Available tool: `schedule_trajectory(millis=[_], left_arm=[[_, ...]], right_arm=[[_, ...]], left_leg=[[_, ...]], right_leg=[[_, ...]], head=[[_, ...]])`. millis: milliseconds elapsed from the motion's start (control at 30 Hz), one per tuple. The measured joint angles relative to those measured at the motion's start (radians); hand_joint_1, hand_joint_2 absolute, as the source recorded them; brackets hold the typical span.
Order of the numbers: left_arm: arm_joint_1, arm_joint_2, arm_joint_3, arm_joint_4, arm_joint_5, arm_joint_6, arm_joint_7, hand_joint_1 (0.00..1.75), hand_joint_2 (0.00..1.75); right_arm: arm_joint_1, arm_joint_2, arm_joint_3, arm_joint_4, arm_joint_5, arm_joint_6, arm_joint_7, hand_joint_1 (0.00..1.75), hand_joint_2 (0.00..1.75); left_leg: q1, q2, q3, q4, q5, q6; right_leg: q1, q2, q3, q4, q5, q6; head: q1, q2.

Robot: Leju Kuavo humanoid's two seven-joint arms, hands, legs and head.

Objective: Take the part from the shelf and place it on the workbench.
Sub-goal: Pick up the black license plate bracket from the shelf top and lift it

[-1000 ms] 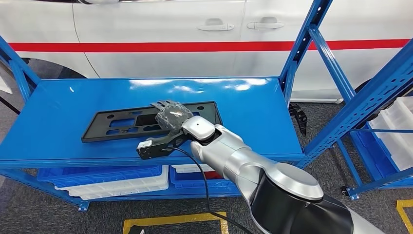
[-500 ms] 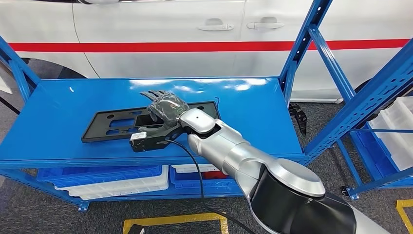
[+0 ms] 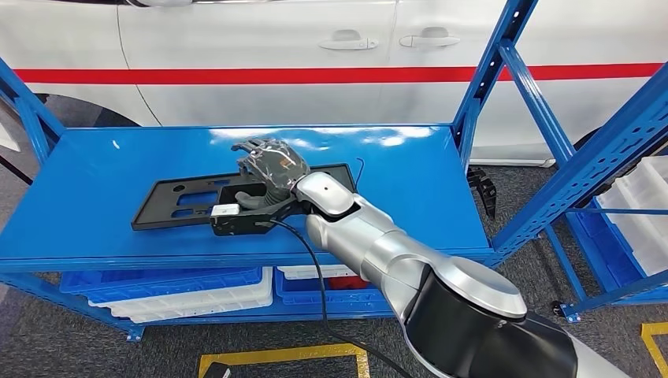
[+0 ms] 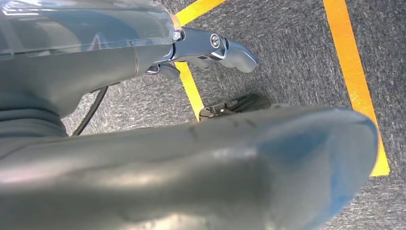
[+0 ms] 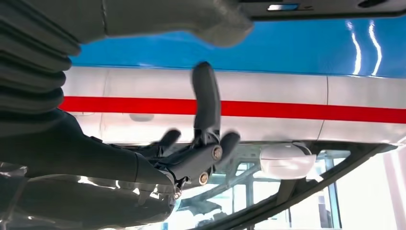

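A flat black part [image 3: 177, 203] with several cut-outs lies on the top board of the blue shelf [image 3: 87, 181]. My right hand [image 3: 270, 167] hovers over the part's right half, fingers spread and raised, thumb pointing down toward a cut-out. It holds nothing. In the right wrist view the fingers [image 5: 206, 110] stand apart in the air, and the part's edge [image 5: 330, 7] lies beside the thumb. My left hand [image 4: 158, 143] hangs over the grey floor with nothing in it, its fingers [image 4: 230, 50] stretched out.
A white car [image 3: 276, 47] with a red stripe stands right behind the shelf. Blue uprights [image 3: 504, 71] frame the shelf's right end. Blue and white bins [image 3: 189, 295] sit on the lower level, more white bins [image 3: 642, 205] at far right. Yellow tape [image 3: 276, 358] marks the floor.
My right hand has slid left along the part and risen a little, its fingers lifting off the part. The part has stayed where it was.
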Motion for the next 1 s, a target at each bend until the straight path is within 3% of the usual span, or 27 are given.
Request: schedule_trajectory(millis=[100, 133, 800, 933, 1000], left_arm=[[0.000, 0.000, 0.000, 0.000, 0.001, 0.001, 0.001, 0.00, 0.00], [0.000, 0.000, 0.000, 0.000, 0.001, 0.001, 0.001, 0.00, 0.00], [0.000, 0.000, 0.000, 0.000, 0.001, 0.004, 0.004, 0.00, 0.00], [0.000, 0.000, 0.000, 0.000, 0.001, 0.004, 0.004, 0.00, 0.00], [0.000, 0.000, 0.000, 0.000, -0.001, 0.004, 0.005, 0.00, 0.00]], right_arm=[[0.008, 0.000, -0.001, 0.003, 0.001, -0.005, 0.009, 0.00, 0.44], [0.011, 0.000, -0.003, 0.004, -0.001, -0.004, 0.011, 0.00, 0.00], [0.032, 0.000, -0.014, 0.012, 0.026, 0.009, 0.020, 0.00, 0.00], [0.038, 0.000, -0.014, 0.012, 0.044, 0.009, 0.022, 0.00, 1.75], [0.042, 0.000, -0.014, 0.012, 0.053, 0.009, 0.025, 0.00, 1.75]], left_leg=[[0.000, 0.000, 0.000, 0.000, 0.000, 0.000], [0.000, 0.000, 0.000, 0.000, 0.000, 0.000], [0.000, 0.000, 0.000, 0.000, 0.000, 0.000], [0.000, 0.000, 0.000, 0.000, 0.000, 0.000], [0.000, 0.000, 0.000, 0.000, 0.000, 0.000]], right_leg=[[0.000, 0.000, 0.000, 0.000, 0.000, 0.000], [0.000, 0.000, 0.000, 0.000, 0.000, 0.000], [0.000, 0.000, 0.000, 0.000, 0.000, 0.000], [0.000, 0.000, 0.000, 0.000, 0.000, 0.000], [0.000, 0.000, 0.000, 0.000, 0.000, 0.000]], head=[[0.000, 0.000], [0.000, 0.000], [0.000, 0.000], [0.000, 0.000], [0.000, 0.000]])
